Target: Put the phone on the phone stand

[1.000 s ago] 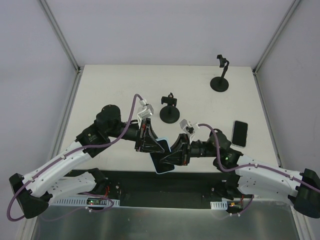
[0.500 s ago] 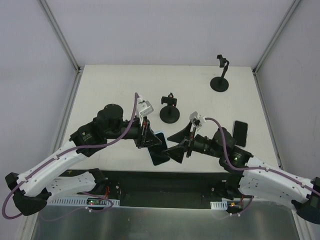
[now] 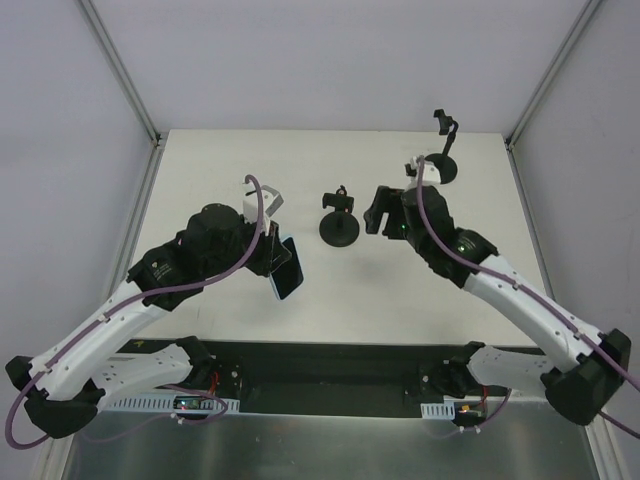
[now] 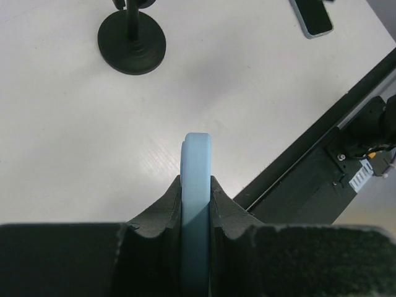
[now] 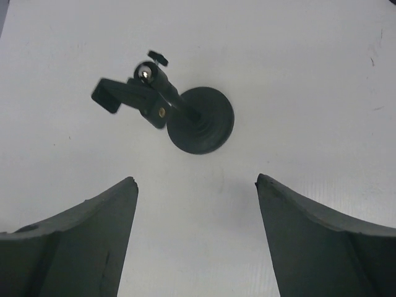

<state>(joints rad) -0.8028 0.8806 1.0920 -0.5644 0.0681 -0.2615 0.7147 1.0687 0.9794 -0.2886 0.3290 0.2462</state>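
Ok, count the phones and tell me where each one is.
2. The blue phone is clamped edge-on in the left claw; the second phone lies flat on the table, seen from the left wrist camera.

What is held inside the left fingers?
A light-blue phone, seen edge-on, is clamped between the left fingers. Its lower part is covered by them, and the wrist view does not show its screen.
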